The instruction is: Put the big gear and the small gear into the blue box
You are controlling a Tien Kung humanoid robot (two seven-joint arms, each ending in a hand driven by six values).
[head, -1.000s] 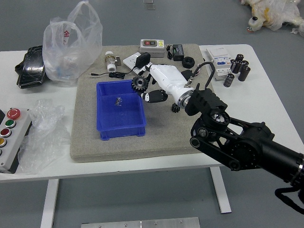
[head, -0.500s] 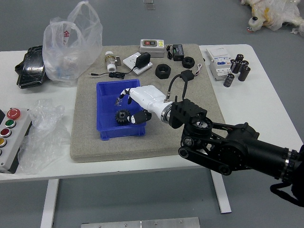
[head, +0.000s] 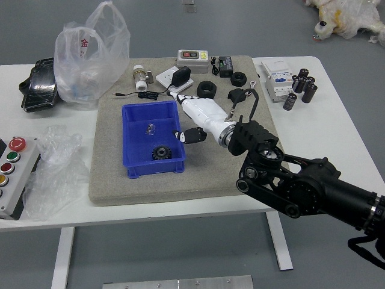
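Observation:
My right hand [head: 177, 116] reaches in from the right over the blue box's [head: 129, 141] right edge. Its white fingers and dark thumb are spread and hold nothing. A black toothed gear [head: 161, 153] lies inside the box, near its front right corner, apart from the hand. Farther back in the box is a small clear or silvery item [head: 150, 129], too small to identify. The small dark gear seen earlier on the mat is hidden behind my hand. My left hand is out of view.
Around the grey mat's [head: 108, 180] back stand a white cylinder part [head: 140, 78], a black-headed part [head: 180, 76], a meter [head: 192, 60] and black rings [head: 206, 90]. A white box [head: 279, 84] and black cylinders are at right; a control box [head: 15, 174] and plastic bags [head: 93, 54] at left.
The black gear went from my right hand's fingertips down into the blue box and was let go. The hand has since moved back to the right, opened.

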